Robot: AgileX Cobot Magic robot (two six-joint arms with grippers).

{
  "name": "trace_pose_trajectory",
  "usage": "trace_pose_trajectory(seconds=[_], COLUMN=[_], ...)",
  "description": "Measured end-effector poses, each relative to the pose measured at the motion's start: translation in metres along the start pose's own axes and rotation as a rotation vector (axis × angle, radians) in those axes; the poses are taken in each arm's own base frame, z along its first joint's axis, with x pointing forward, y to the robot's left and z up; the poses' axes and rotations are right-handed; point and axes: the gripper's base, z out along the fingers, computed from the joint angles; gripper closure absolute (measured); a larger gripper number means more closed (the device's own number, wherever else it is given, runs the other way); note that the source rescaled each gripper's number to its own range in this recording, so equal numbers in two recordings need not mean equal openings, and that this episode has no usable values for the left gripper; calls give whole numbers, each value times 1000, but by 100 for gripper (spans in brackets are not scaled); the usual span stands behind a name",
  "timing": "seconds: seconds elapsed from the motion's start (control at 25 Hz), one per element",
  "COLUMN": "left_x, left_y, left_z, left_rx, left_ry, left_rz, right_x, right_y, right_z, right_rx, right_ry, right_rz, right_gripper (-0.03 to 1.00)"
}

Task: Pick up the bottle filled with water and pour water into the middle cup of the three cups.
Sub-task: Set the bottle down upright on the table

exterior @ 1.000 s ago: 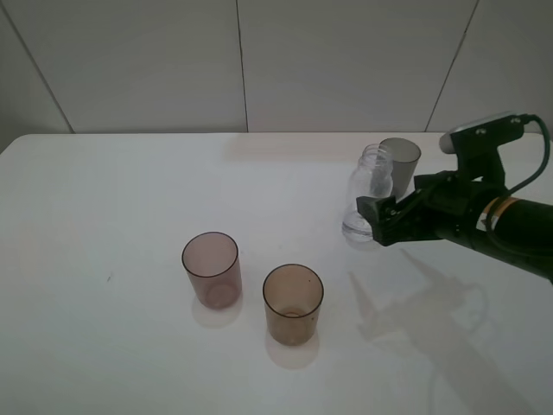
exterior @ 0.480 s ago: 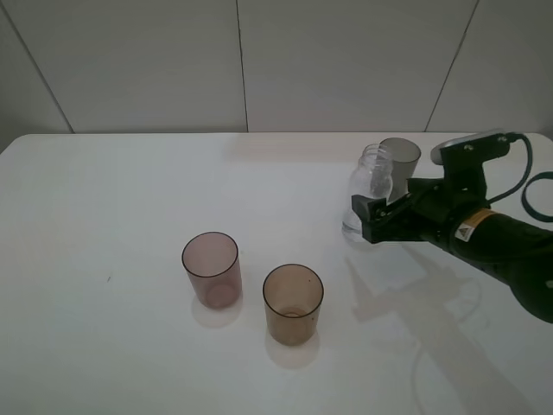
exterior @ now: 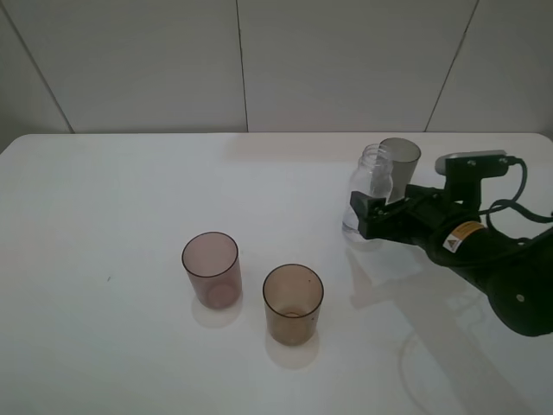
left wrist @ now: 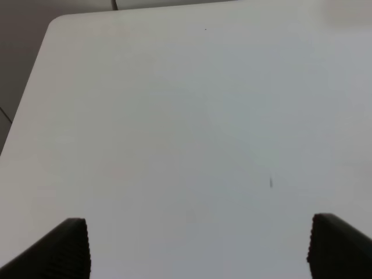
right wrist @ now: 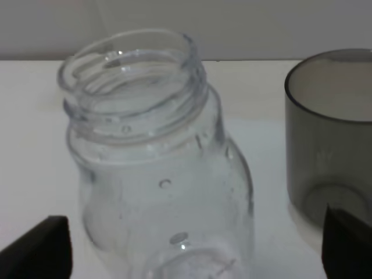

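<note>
The clear capless bottle (exterior: 370, 183) stands upright at the table's right rear, next to the dark grey cup (exterior: 400, 159). My right gripper (exterior: 366, 216) is open, low at the bottle's base, with a finger on each side. In the right wrist view the bottle (right wrist: 157, 174) fills the space between the fingertips (right wrist: 42, 247), with gaps on both sides, and the grey cup (right wrist: 328, 133) stands beside it. The amber-brown middle cup (exterior: 293, 303) and the mauve-pink cup (exterior: 211, 269) stand at front centre. My left gripper (left wrist: 203, 247) is open over bare table.
The white table (exterior: 112, 199) ends at a panelled wall behind. A small dark speck (left wrist: 271, 183) marks the table surface in the left wrist view. The left arm is out of the exterior high view. The right arm's cable (exterior: 527, 177) loops at the right edge.
My right arm has come down and moved in towards the bottle, so its open fingers now sit on either side of the bottle's lower part. The bottle and cups have not moved.
</note>
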Motion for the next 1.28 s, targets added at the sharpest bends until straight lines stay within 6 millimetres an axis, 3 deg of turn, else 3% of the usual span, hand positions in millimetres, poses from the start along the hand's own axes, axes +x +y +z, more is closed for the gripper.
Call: trace_pose_trajectory(seconds=[1.12, 1.2, 1.28], left_x=[0, 0, 0], left_y=[0, 0, 0], left_z=[0, 0, 0], left_rx=[0, 0, 0], left_ry=[0, 0, 0], left_rz=[0, 0, 0], right_x=[17, 17, 17], right_y=[0, 0, 0], right_z=[55, 55, 55], right_rx=[-14, -13, -13], right_ry=[0, 2, 2], right_rz=[-119, -120, -120], right_gripper=[-2, 8, 39])
